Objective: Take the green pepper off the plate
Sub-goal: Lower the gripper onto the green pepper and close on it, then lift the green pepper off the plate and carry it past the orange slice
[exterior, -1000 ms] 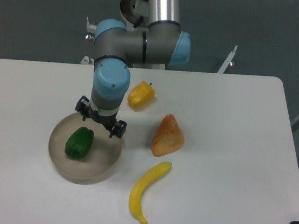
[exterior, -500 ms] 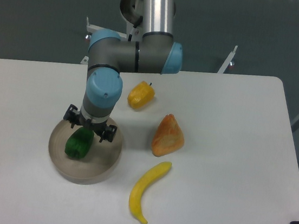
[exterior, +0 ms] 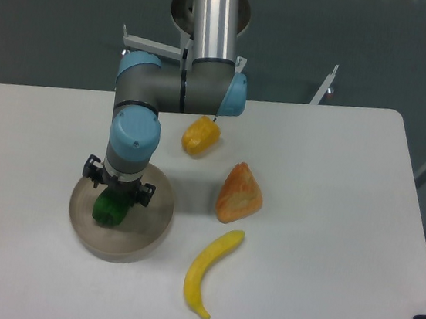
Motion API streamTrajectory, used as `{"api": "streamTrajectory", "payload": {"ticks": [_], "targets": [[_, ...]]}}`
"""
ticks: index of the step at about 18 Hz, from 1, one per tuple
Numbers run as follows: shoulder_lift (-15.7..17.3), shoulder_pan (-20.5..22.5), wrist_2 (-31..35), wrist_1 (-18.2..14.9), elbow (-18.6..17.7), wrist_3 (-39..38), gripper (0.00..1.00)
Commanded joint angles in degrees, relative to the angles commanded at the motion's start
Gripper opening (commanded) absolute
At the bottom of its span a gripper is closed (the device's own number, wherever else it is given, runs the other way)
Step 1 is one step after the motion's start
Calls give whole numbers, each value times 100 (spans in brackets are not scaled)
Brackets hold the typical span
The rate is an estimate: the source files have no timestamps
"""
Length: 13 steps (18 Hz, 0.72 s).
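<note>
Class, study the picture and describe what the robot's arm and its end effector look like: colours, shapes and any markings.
The arm is a shiny silver tube with grey cylindrical joints capped in light blue plastic. The end effector is small and black, with short prongs sticking out at each side. No cables or markings can be made out.

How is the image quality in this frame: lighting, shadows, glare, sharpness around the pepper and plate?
Fixed camera: lighting is even and soft, with faint shadows beside the banana and orange wedge. A bright streak of glare runs down the arm's metal tube. The image is slightly soft overall. The gripper hides most of the green pepper on the plate, so the jaws cannot be judged.
</note>
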Motion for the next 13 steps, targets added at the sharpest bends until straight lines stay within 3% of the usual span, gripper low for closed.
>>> {"api": "streamTrajectory", "payload": {"ticks": [1,2,9,13], "targets": [[9,0,17,0,0,17,36],[35,9,18,-9,26,70,32],[658,895,35,-35,53,939,32],[904,1431,53,-44,44,2097,33]]}}
